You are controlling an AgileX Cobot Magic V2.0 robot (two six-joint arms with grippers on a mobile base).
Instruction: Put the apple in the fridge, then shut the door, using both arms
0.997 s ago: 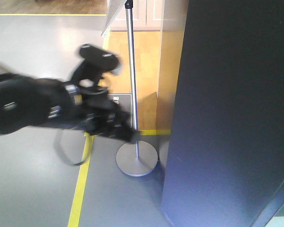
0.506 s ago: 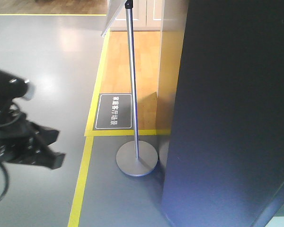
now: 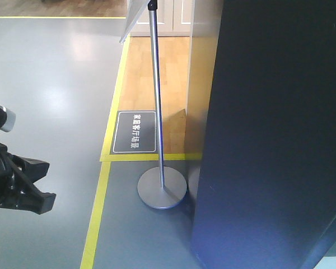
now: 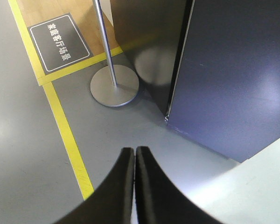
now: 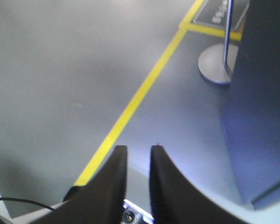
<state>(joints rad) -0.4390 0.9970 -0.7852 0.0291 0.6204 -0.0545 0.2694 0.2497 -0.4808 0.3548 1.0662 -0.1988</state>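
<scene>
Fridge (image 3: 274,134), contents out of sight

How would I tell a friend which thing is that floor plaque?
Start at the tall dark fridge on the right; left of it a silver pole rises from a round base. Beyond that base, on the wooden floor inside the yellow line's corner, lies the plaque: the only dark rectangle, white-bordered with white characters.

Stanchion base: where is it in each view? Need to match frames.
Front: stanchion base at lower centre, just left of the fridge.
Left wrist: upper centre-left, beside the fridge corner.
Right wrist: upper right, right edge cut off by the fridge.
Shared landmark: yellow floor line, left of the base in all three.
</scene>
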